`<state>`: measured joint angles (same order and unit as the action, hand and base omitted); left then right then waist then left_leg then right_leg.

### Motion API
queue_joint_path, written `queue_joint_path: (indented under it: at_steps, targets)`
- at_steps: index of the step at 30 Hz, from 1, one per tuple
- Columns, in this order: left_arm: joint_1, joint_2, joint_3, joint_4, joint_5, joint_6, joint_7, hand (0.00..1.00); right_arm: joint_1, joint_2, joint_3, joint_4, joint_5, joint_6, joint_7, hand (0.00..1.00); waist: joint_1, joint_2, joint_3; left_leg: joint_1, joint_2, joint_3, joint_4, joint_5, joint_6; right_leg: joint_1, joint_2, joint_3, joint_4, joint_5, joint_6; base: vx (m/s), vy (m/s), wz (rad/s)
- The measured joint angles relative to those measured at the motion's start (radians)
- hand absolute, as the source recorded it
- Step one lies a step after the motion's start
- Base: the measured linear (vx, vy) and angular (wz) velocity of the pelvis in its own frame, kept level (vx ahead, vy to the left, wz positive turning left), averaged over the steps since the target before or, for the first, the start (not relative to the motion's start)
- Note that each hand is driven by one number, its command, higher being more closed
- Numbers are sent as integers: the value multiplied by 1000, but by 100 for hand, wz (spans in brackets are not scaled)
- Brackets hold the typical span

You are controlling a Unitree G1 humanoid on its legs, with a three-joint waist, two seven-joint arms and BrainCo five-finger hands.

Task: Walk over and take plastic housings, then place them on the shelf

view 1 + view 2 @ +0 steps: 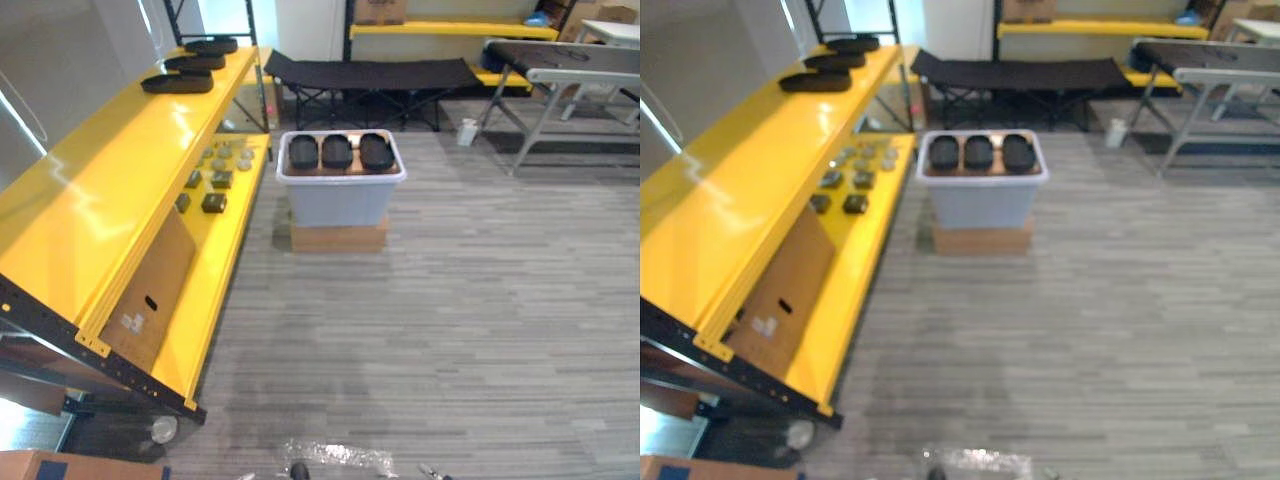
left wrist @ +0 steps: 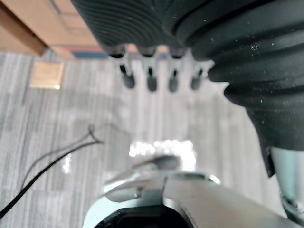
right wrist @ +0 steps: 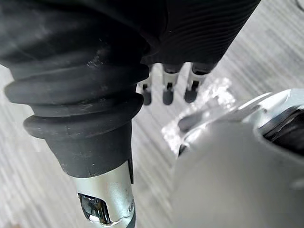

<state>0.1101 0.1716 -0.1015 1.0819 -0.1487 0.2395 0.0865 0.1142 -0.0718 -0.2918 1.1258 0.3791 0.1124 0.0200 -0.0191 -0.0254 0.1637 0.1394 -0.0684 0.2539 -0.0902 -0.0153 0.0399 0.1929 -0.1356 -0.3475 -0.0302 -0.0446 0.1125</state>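
Three plastic housings (image 1: 338, 151) sit in the bin (image 1: 340, 205) beside the yellow shelf (image 1: 110, 200); left hand (image 2: 151, 80) and right hand (image 3: 167, 92) hang straight-fingered, empty.

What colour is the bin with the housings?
The bin is pale grey, white-rimmed; clearest in left eye view.

Floor (image 1: 450, 330) open from 6 o'clock to the bin (image 1: 340, 195) at 12, which stands on a box (image 1: 338, 237). Shelf (image 1: 100, 200) bounds 9 to 11 o'clock; its top is bare short of three housings (image 1: 178, 82) at the far end. Lower level carries parts (image 1: 215, 180) and cardboard (image 1: 150, 290). Cot (image 1: 370, 72) behind bin; desk (image 1: 570, 65) at 1 o'clock.
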Motion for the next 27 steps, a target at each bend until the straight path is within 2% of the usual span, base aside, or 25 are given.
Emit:
queue_joint_path:
  at_steps: [4,8,10,12,15,21,27]
  targets:
    - [-1,2,0,0,0,0,0,0,-1,-3,19,3,-2,-7,0,0,0,3,-2,-1,-10,-1,1,-3,10,-2,-4,-1,6,12,-2,124,18,3]
    - [-13,8,-11,-1,1,-1,1,0,-18,-5,21,2,-1,-9,0,0,1,-3,5,-19,-12,-1,7,-3,9,-39,-11,-4,58,-9,-5,104,-9,5]
    - [-38,17,-31,-2,-1,-4,9,0,-47,-5,22,-1,-1,-21,0,0,2,-10,40,-22,-11,-3,16,-3,9,-60,-20,-3,112,-28,-8,55,0,9]
    - [-58,26,-31,-6,-2,-13,13,0,-63,-1,33,-13,-1,-27,0,0,3,-23,66,-60,-8,-3,92,-34,15,-80,-34,-3,153,-44,-13,13,12,9]
    - [-78,32,-32,-14,-2,-20,19,0,-87,1,43,-24,-1,-28,2,0,7,-29,95,-113,-3,-3,186,-82,20,-117,-50,6,210,-73,-11,-6,16,0]
    - [-102,38,-40,-35,-7,-21,30,0,-102,0,61,-49,1,-45,3,0,8,-26,128,-189,9,-2,286,-124,33,-182,-61,27,287,-111,-7,-56,16,-1]
    - [-136,47,-68,-42,-5,-32,62,0,-124,-3,82,-55,0,-63,6,0,10,-26,166,-245,31,-1,381,-162,26,-233,-61,47,360,-147,-19,-68,-6,-3]
